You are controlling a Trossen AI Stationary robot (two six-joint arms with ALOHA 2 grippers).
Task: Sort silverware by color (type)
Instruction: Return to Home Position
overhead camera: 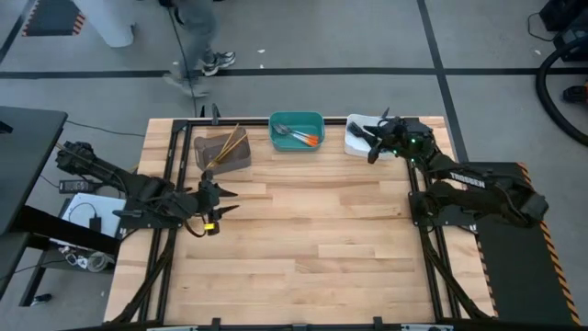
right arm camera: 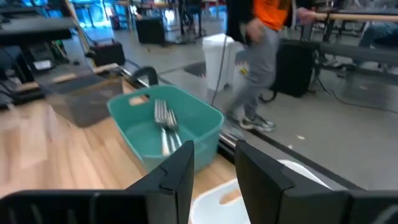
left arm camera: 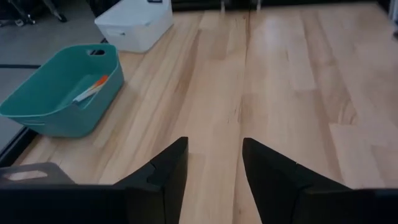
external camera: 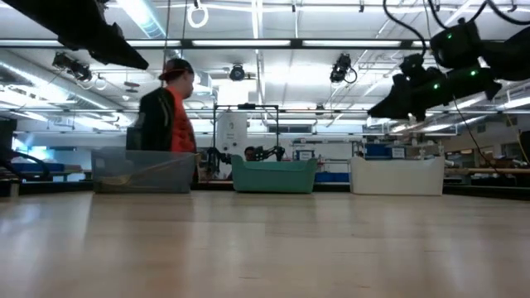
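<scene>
The silverware lies in three bins along the table's far edge. Gold pieces [overhead camera: 228, 147] lean in the grey bin [overhead camera: 222, 152]. Silver forks with orange handles [overhead camera: 299, 136] lie in the teal bin [overhead camera: 297, 131], and the right wrist view also shows these forks [right arm camera: 165, 121]. My right arm partly hides the white bin [overhead camera: 360, 138]. My left gripper [left arm camera: 214, 146] hovers open over bare wood, near the grey bin [overhead camera: 228, 194]. My right gripper [right arm camera: 214, 149] is raised over the white bin [overhead camera: 373, 149], open with nothing between its fingers.
The wooden tabletop [overhead camera: 322, 248] stretches bare from the bins to the near edge. A person [external camera: 170, 116] walks on the floor beyond the far edge. Black frame rails [overhead camera: 418, 221] run along both sides of the table.
</scene>
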